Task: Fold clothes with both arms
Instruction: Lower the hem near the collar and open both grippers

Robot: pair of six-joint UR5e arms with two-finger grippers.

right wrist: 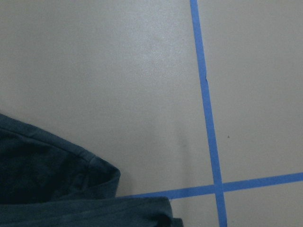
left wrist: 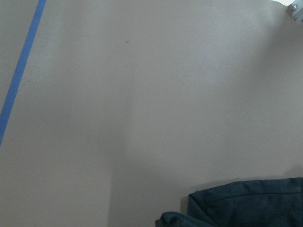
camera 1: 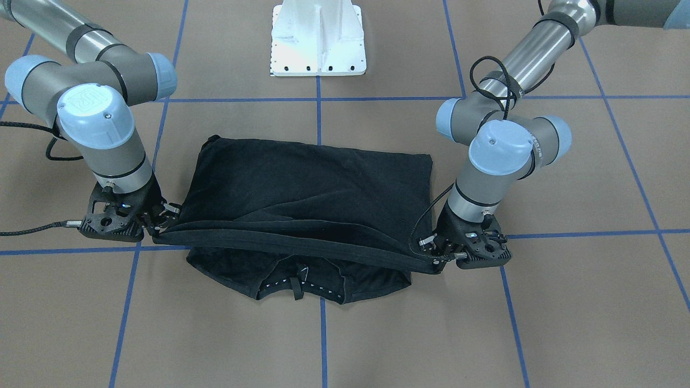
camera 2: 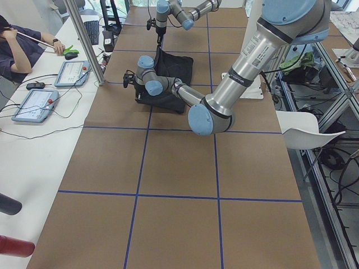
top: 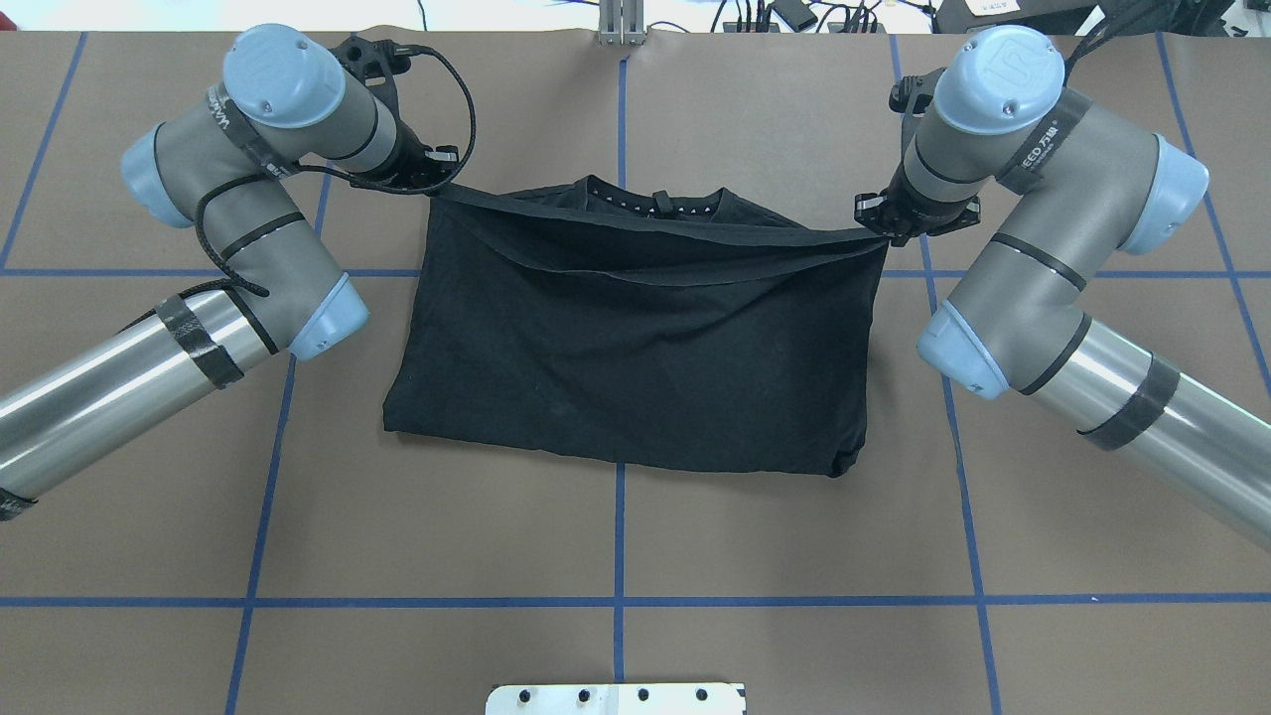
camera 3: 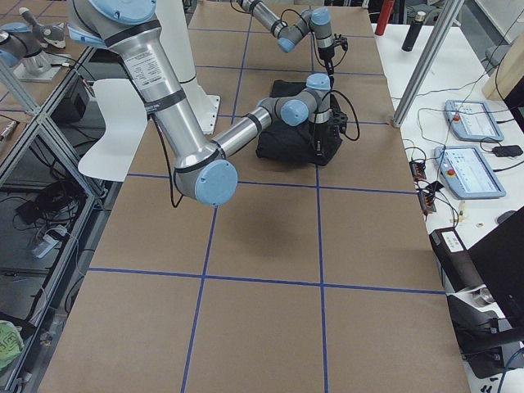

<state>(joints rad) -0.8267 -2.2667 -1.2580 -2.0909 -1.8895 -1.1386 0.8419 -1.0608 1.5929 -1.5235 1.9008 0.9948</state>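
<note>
While the left fingers (camera 1: 437, 256) and right fingers (camera 1: 157, 225) each pinch one end of a raised edge of the black T-shirt (camera 1: 302, 178), which lies mid-surface with its collar (camera 1: 296, 280) far from the robot, both should travel level and together, holding that edge taut. The brown surface (camera 1: 377, 334) carries blue tape lines (camera 1: 377, 99); a bench with control pendants (camera 3: 472, 121) stands along its far side.

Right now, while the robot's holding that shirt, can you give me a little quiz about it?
1. Pick one: what holds up the shirt's raised edge? A one gripper, B two grippers, C a person's hand.
2. What colour are the lines on the table?
3. True or false: the shirt lies flat with nothing touching it.
Key: 1 B, the left gripper and the right gripper both pinch it. 2 Blue. 3 False.
</note>
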